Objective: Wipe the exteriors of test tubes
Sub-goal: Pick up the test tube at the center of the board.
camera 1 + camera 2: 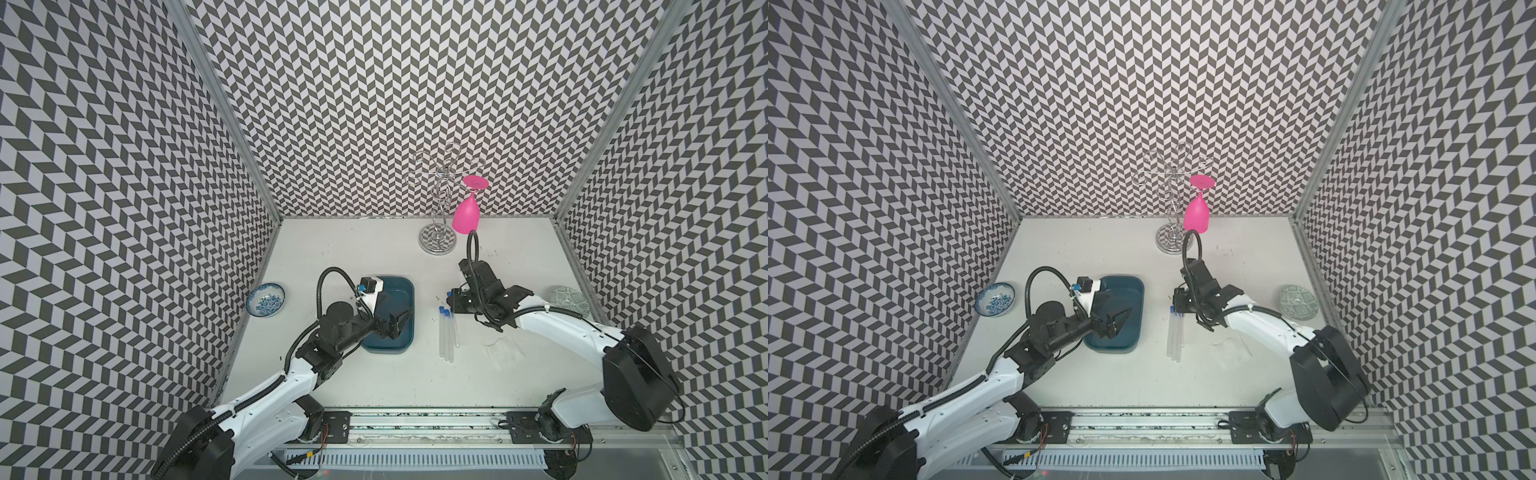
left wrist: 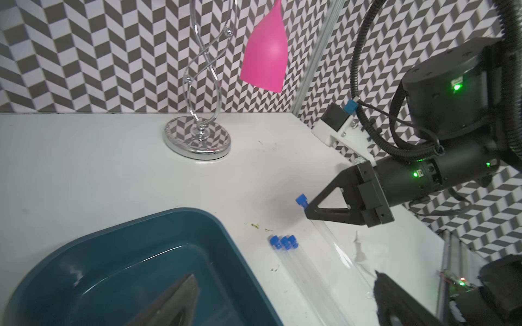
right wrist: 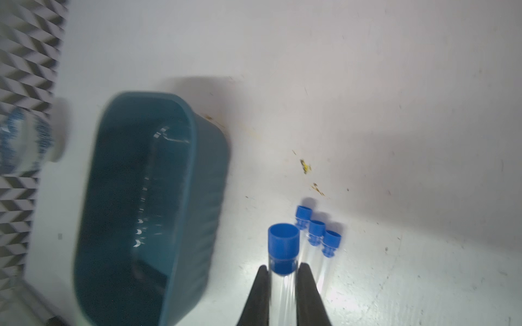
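Observation:
My right gripper (image 3: pixel 283 271) is shut on one test tube (image 3: pixel 283 244), clamping the clear glass just below its blue cap. That cap end (image 2: pixel 301 199) is raised above the table; I cannot tell whether its far end rests there. Three more test tubes (image 1: pixel 446 336) lie side by side on the table next to it, blue caps (image 3: pixel 316 228) toward the back. My left gripper (image 1: pixel 399 322) hangs open over the teal tray (image 1: pixel 405 286), which is empty, with nothing between its fingers. A white tissue (image 1: pixel 505 347) lies flat on the table under my right arm.
A chrome wire rack (image 1: pixel 438 241) stands at the back with a pink glass (image 1: pixel 465 214) hanging upside down from it. A blue-patterned bowl (image 1: pixel 266 299) sits by the left wall. By the right wall lies a green patterned plate (image 1: pixel 569 301).

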Robot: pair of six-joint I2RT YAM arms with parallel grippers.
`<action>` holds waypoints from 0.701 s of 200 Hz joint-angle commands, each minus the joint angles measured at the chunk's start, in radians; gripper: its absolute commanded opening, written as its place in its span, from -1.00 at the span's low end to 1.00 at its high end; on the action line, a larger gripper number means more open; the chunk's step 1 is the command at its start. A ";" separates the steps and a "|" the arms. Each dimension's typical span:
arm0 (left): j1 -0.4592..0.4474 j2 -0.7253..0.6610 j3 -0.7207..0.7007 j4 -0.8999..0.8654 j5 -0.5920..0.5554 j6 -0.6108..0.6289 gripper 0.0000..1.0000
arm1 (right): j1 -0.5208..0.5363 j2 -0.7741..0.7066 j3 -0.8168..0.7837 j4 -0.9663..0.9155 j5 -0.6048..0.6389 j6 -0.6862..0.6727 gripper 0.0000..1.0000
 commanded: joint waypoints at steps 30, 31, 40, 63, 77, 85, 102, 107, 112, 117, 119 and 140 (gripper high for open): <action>-0.036 0.115 0.020 0.256 0.160 -0.168 0.89 | -0.014 -0.066 0.065 0.157 -0.102 0.044 -0.82; -0.036 0.118 0.022 0.257 0.162 -0.171 0.89 | -0.014 -0.066 0.065 0.157 -0.102 0.044 -0.82; -0.046 0.144 0.036 0.263 0.174 -0.188 0.87 | -0.016 -0.072 0.064 0.179 -0.121 0.053 -0.82; -0.083 0.200 0.060 0.304 0.190 -0.199 0.84 | -0.020 -0.100 0.029 0.290 -0.192 0.089 -0.82; -0.096 0.233 0.070 0.335 0.192 -0.224 0.81 | -0.021 -0.117 0.000 0.365 -0.230 0.128 -0.82; -0.097 0.249 0.070 0.360 0.198 -0.248 0.78 | -0.023 -0.126 -0.013 0.397 -0.252 0.150 -0.82; -0.097 0.284 0.070 0.413 0.210 -0.294 0.72 | -0.025 -0.138 -0.032 0.453 -0.293 0.187 -0.82; -0.096 0.291 0.070 0.426 0.211 -0.308 0.70 | -0.025 -0.141 -0.038 0.470 -0.305 0.194 -0.82; -0.097 0.298 0.069 0.438 0.211 -0.322 0.68 | -0.025 -0.145 -0.045 0.485 -0.313 0.204 -0.82; -0.096 0.306 0.070 0.446 0.210 -0.334 0.67 | -0.025 -0.149 -0.052 0.502 -0.319 0.212 -0.82; -0.096 0.309 0.071 0.450 0.210 -0.338 0.67 | -0.025 -0.151 -0.054 0.507 -0.320 0.214 -0.81; -0.097 0.334 0.079 0.469 0.211 -0.372 0.64 | -0.025 -0.173 -0.092 0.571 -0.325 0.242 -0.82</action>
